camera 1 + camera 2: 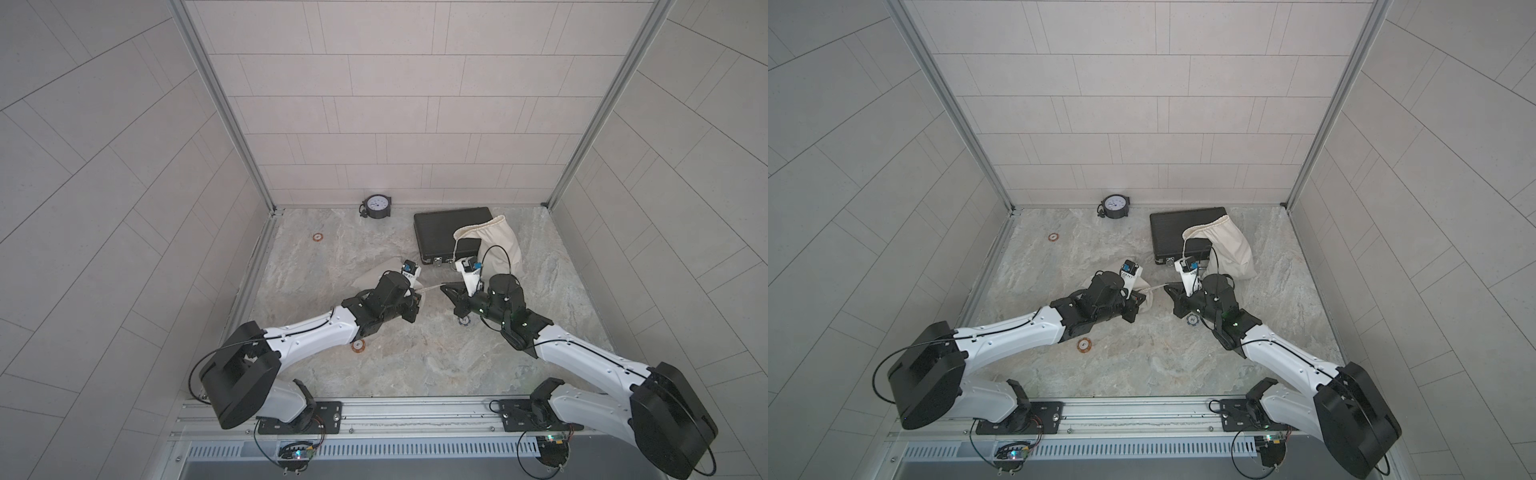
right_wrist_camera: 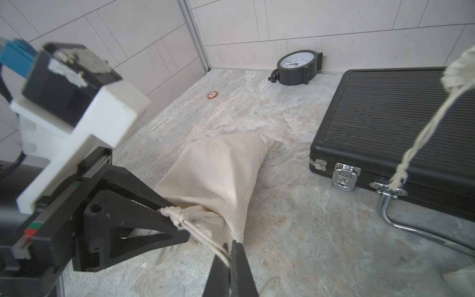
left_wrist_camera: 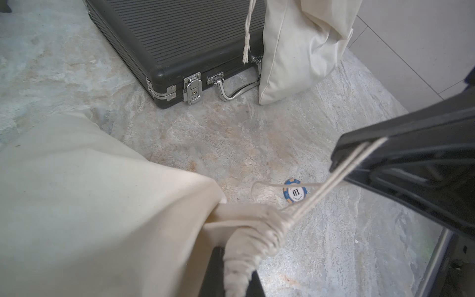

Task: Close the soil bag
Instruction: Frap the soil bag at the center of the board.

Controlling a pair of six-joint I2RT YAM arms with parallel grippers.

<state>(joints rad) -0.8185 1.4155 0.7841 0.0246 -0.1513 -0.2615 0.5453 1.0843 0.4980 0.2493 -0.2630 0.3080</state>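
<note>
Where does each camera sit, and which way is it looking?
Top views: high above the robot's base, looking down and forward onto the table; both arms show, with the soil bag, black case and clock.
Left wrist: rides the left arm, facing the black case; its jaws pinch the soil bag's neck, the right jaws opposite.
Right wrist: rides the right arm, facing the clock; its jaws clamp the drawstring, the left jaws ahead.
Shared by both wrist views: soil bag, drawstring, black case.
</note>
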